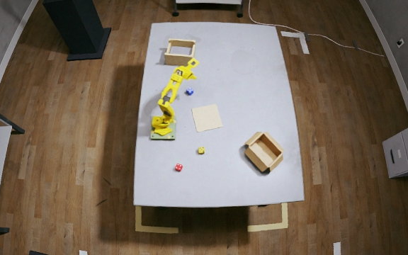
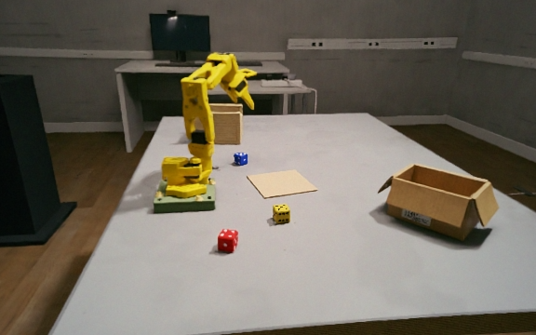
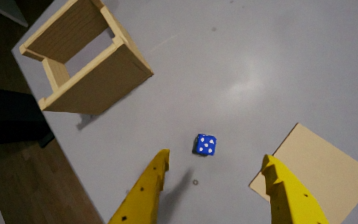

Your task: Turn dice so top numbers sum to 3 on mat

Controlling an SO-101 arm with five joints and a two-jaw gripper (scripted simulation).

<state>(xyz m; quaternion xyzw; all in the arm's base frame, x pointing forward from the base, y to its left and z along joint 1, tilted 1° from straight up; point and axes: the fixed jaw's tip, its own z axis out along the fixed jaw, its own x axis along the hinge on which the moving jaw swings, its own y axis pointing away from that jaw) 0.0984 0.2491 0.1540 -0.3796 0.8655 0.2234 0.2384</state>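
My gripper (image 1: 195,70) (image 2: 253,90) (image 3: 217,156) is open and empty, high above the table. A blue die (image 1: 190,91) (image 2: 240,158) (image 3: 206,144) lies flat on the table beyond the fingertips, five pips up. A yellow die (image 1: 201,150) (image 2: 281,214) and a red die (image 1: 178,167) (image 2: 227,241) sit flat on the near side of the mat in the exterior view; each has several pips on top, too small to count surely. The beige mat (image 1: 207,117) (image 2: 282,183) (image 3: 325,172) carries no die.
A wooden open frame box (image 1: 180,59) (image 2: 229,126) (image 3: 100,80) stands at the far left of the table in the exterior view, beyond the blue die. An open cardboard box (image 1: 263,152) (image 2: 431,205) stands at the right. The arm's green base (image 1: 163,136) (image 2: 184,205) is left of the mat.
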